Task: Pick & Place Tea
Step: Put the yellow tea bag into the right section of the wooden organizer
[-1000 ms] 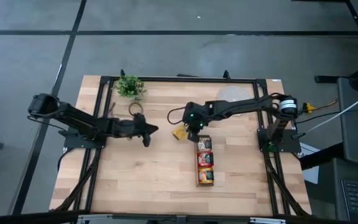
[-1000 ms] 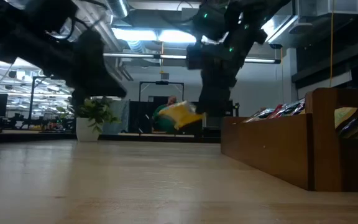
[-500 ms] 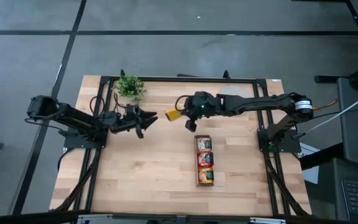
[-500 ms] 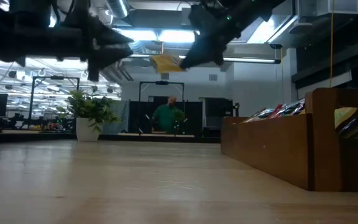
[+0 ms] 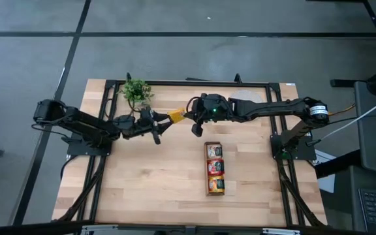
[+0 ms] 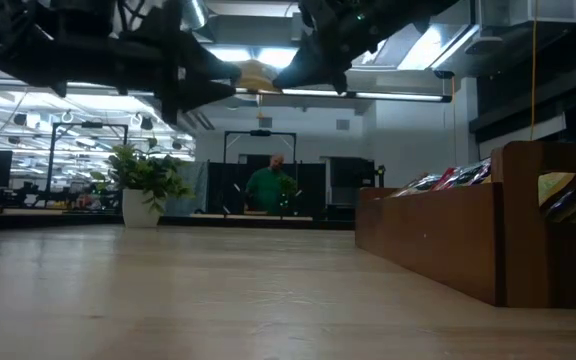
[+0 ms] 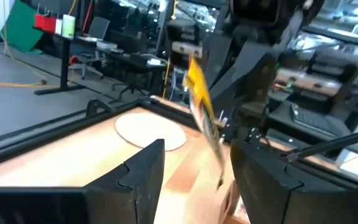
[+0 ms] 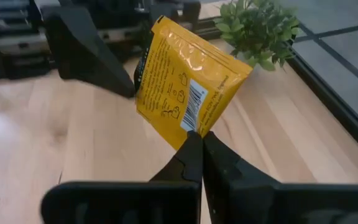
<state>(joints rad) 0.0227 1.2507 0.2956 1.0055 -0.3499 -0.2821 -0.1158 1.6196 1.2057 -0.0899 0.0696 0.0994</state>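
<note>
Tea sachet (image 8: 188,87) btwn both pincers, midair

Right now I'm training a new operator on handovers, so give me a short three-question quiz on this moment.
1. True or false: the right gripper is shut on the yellow sachet.
2. The left gripper is: A) open, B) shut.
3. What green thing stands at the table's far edge?

Key: 1 true; 2 A; 3 the potted plant.
</note>
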